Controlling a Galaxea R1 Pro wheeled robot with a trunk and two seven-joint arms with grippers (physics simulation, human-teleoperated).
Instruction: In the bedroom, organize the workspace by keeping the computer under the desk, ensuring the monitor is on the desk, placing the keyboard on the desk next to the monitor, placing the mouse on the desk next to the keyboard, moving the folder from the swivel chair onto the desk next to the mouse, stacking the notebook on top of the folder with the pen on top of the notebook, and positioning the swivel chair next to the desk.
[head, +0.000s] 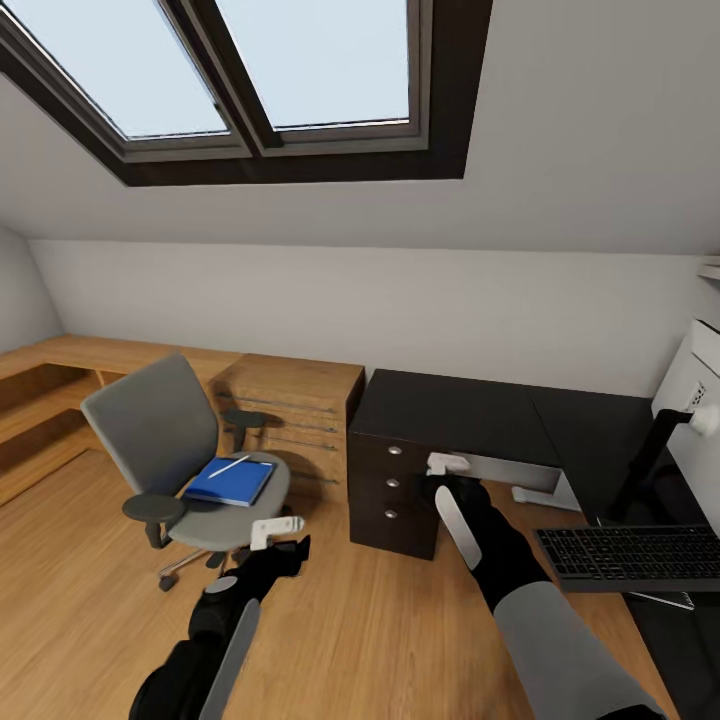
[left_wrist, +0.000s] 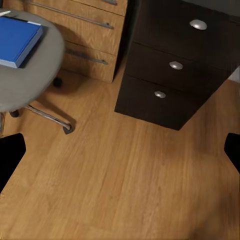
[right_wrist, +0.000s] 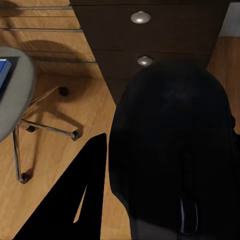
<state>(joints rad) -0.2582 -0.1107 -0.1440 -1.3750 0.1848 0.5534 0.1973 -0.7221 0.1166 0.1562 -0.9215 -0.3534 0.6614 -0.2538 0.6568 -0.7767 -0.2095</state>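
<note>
The right gripper (head: 447, 466) hangs in front of the dark desk (head: 480, 415), and its wrist camera shows a rounded black thing that looks like the mouse (right_wrist: 172, 150) clamped between its fingers, though the head view does not confirm the grasp. The left gripper (head: 278, 529) hovers over the wood floor (left_wrist: 125, 180) beside the swivel chair (head: 190, 450), its fingers spread wide with nothing between them. The blue folder (head: 232, 482) lies flat on the chair seat with the pen (head: 229, 466) resting across it; whether a notebook sits in that stack I cannot tell. The keyboard (head: 630, 553) lies near the monitor (head: 690, 420) at the right. The main risk, as I judge it, is the mouse slipping out if the hold is shallow, since its smooth curved shell gives little for the fingers to bite on, and a drop here would land on the floor rather than the desk. The right arm also hangs near the desk's drawer front (head: 392, 482), so a careless swing could knock against it. On the left, a reach for the folder could roll the pen off or push the wheeled chair away.
</note>
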